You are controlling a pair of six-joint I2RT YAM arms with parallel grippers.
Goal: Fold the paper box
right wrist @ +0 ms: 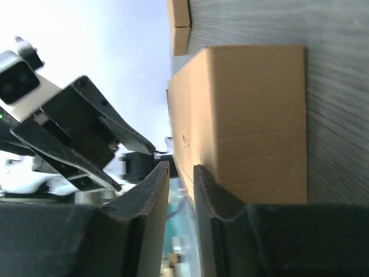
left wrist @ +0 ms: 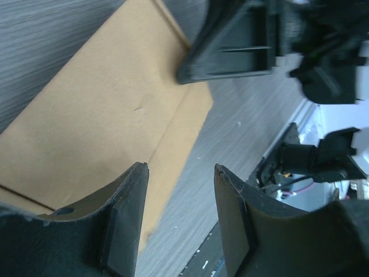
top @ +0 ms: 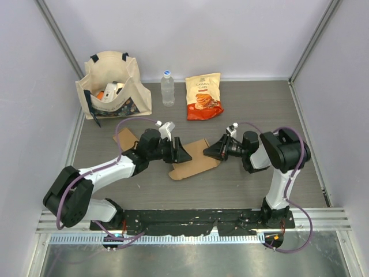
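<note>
The brown paper box point(top: 195, 160) stands raised on the grey table between my two arms. My left gripper point(top: 184, 153) is at its left part, open and empty; in the left wrist view its fingers point(left wrist: 130, 202) hover over the cardboard point(left wrist: 98, 115). My right gripper point(top: 207, 153) is at the box's right edge. In the right wrist view its jaws point(right wrist: 182, 166) stand a narrow gap apart, the box point(right wrist: 248, 115) lies against one finger, and its edge runs down to the gap.
A second brown cardboard piece point(top: 125, 137) lies left of the box. A tote bag point(top: 112, 83), a water bottle point(top: 168, 88) and an orange snack bag point(top: 203, 96) stand at the back. Grey walls close in both sides.
</note>
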